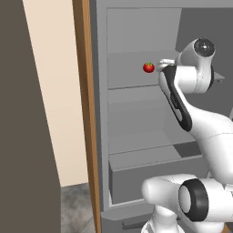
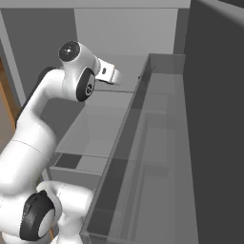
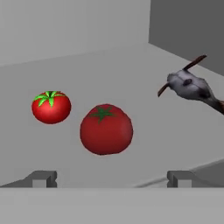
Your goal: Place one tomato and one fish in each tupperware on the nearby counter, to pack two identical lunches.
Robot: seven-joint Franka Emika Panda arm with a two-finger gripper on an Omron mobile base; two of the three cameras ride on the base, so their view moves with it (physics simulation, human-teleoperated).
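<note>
- Your white arm reaches into an open grey fridge [image 1: 136, 113], its hand up at an upper shelf [image 1: 132, 84]; the worktop and the tupperware lie outside these views.
- From the left base camera you see one tomato [image 1: 149, 68] sitting on that shelf, just beside the hand.
- The hand camera looks along the shelf: a darker nearer tomato [image 3: 106, 129] sits almost centred ahead, a brighter second tomato [image 3: 51, 106] sits to its left and a little further back, and a grey fish [image 3: 192, 87] lies well off to the right, near the fridge's inner wall.
- Your gripper [image 3: 111, 178] holds nothing — its fingers [image 3: 41, 178] stand wide apart, one low on each side of the nearer tomato, not touching it.
- By my judgement you are on the opening step, the approach to pick the first tomato; nothing looks packed yet.
- The next move calls for easing forward until the fingers flank the round fruit at its middle, then closing gently — it could roll away if nudged off-centre.
</note>
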